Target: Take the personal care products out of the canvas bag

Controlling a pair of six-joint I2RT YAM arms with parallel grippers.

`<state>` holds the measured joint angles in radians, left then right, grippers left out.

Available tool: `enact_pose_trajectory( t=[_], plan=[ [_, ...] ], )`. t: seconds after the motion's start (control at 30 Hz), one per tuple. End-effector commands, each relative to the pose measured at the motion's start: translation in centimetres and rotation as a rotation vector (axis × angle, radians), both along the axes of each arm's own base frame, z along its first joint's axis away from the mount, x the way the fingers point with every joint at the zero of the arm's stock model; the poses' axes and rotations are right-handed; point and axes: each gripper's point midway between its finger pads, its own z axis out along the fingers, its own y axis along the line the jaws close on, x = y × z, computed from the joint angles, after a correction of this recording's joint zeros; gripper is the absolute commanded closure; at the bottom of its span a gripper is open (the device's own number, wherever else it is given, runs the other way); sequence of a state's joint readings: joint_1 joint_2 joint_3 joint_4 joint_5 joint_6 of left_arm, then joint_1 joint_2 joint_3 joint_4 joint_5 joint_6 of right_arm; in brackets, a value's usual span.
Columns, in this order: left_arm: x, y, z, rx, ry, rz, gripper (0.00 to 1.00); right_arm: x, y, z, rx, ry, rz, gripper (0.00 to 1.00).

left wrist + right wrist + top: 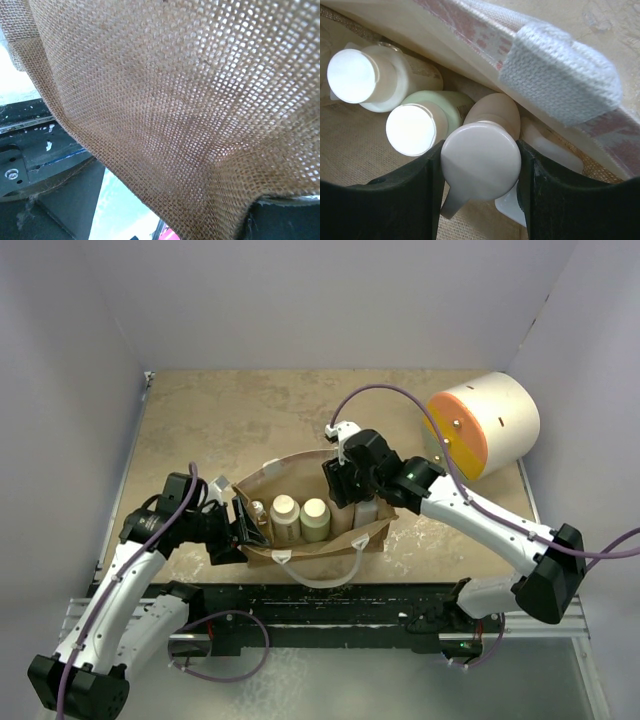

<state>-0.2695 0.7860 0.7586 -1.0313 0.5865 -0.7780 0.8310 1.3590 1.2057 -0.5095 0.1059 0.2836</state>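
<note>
The tan canvas bag (330, 543) stands mid-table with white rope handles. My right gripper (345, 483) is inside it, part open around the round head of the tall beige pump bottle (481, 162), one black finger (395, 205) on each side. Next to it stand the olive-green cream-capped bottle (417, 129) and the cream wide-capped bottle (352, 76); both show from above (315, 515) (285, 510), with the small amber bottle (258, 508). A white bottle (547, 150) stands to the right of the pump. My left gripper (247, 523) is at the bag's left end wall, jaws apart, canvas (175, 110) filling its view.
A large white-orange-yellow cylinder (485, 425) lies on its side at the back right. White walls enclose the table on three sides. A black rail (320, 605) runs along the near edge. A white woven tab (560, 75) on the bag's rim sits just above my right fingers.
</note>
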Motion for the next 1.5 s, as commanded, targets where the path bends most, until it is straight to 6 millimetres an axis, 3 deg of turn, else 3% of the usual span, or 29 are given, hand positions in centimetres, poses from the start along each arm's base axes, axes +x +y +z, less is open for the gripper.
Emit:
enact_pose_trajectory(
  t=[0.0,0.33,0.43,0.47,0.57,0.93,1.47],
  plan=[
    [0.9,0.1,0.5,0.006,-0.042,0.032,0.22,0.0,-0.8,-0.8,-0.045,-0.007,-0.023,0.43],
    [-0.3,0.1,0.7,-0.015,-0.049,0.007,0.22,1.1,-0.4,0.2,-0.054,-0.042,-0.030,0.60],
    [-0.3,0.1,0.4,-0.016,-0.051,0.006,0.22,1.6,-0.1,0.9,-0.058,-0.059,-0.033,0.79],
    [-0.3,0.1,0.4,-0.017,-0.053,0.007,0.22,1.8,-0.1,1.1,-0.060,-0.062,-0.038,0.89],
    [-0.1,-0.1,0.0,-0.030,-0.038,0.021,0.22,2.1,0.0,2.0,-0.058,-0.069,-0.051,1.00],
    [1.2,0.2,0.6,-0.001,-0.062,0.054,0.21,1.4,0.8,8.1,0.098,-0.086,-0.083,1.00],
    [1.6,0.2,0.7,0.015,-0.066,0.039,0.21,0.7,1.0,14.1,0.208,-0.085,-0.115,1.00]
  ],
)
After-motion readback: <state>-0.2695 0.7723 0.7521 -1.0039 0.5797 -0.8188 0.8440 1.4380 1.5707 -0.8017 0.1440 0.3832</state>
